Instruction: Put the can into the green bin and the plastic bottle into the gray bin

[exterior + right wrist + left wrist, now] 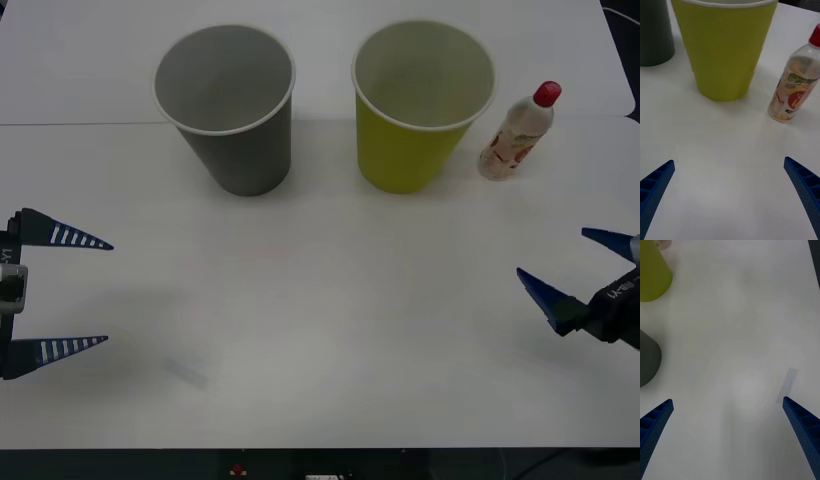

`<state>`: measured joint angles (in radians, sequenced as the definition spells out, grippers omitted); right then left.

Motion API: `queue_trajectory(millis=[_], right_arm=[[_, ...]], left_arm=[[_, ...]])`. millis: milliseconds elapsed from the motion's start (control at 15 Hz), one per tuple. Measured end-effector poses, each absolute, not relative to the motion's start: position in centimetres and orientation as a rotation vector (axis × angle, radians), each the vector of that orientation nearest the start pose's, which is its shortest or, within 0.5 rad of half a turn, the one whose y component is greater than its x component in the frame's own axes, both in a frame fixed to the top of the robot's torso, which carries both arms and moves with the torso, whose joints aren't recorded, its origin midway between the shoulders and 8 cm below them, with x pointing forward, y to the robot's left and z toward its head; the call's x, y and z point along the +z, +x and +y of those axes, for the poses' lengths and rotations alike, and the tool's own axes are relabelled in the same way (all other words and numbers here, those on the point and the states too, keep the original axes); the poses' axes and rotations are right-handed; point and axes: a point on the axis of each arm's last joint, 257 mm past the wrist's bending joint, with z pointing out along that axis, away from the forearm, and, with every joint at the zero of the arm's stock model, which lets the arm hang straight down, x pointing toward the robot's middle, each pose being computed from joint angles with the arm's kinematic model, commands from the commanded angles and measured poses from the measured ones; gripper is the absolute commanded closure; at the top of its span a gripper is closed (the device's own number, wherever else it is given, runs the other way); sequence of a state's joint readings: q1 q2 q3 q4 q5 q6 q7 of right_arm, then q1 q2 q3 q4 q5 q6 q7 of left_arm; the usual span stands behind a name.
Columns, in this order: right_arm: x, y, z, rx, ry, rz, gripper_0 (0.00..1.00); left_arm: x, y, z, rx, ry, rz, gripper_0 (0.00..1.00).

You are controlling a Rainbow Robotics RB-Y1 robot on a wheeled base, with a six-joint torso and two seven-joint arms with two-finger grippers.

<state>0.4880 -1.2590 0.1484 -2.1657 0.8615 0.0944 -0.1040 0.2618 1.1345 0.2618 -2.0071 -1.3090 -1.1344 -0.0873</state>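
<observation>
A gray bin [226,108] and green bin [420,103] stand upright at upper centre of a white table [320,340], a plastic bottle [518,131] just right of the green one. The left gripper [88,292] at the left edge and the right gripper [560,260] at the right edge hover with fingers spread, holding nothing.

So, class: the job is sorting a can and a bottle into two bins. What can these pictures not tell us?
- Green bin, front view: its near wall hides the floor, so a can inside can't be ruled out.
- Gray bin, front view: same.
- Plastic bottle, right wrist view: label print too small to read.
- Right gripper, front view: its body is cut off by the edge.
</observation>
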Motion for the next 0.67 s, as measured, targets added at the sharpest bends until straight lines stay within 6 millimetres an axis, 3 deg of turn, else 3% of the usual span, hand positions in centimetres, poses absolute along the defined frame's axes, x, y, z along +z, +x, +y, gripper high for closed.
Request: queue_trajectory(millis=[333,667], right_arm=[[-18.8,41.7,-31.6,0.055,-0.262,1.774,0.00],[-20.3,44.2,-32.9,0.039,-0.163,1.689,0.00]], left_arm=[[-16.7,34.1,28.6,-0.118,1.762,1.444,0.00],[-16.7,34.1,28.6,-0.118,1.762,1.444,0.00]])
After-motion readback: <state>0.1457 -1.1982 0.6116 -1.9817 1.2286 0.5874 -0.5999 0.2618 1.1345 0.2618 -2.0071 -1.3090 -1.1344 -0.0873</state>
